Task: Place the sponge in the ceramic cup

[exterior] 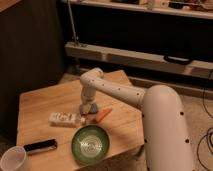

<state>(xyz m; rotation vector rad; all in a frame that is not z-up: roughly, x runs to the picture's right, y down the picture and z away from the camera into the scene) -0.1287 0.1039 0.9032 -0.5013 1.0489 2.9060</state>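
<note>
The blue sponge point(93, 106) lies on the wooden table point(45, 100), just left of an orange carrot. My gripper point(88, 108) points straight down and sits right at the sponge, partly hiding it. Whether it holds the sponge does not show. The white ceramic cup point(13, 160) stands at the table's front left corner, far from the gripper, upright with its pale inside showing.
An orange carrot point(104, 115) lies right of the gripper. A white bottle lies to its left. A green striped bowl point(90, 145) sits near the front edge, and a black flat object point(40, 146) lies between bowl and cup. Dark shelving stands behind.
</note>
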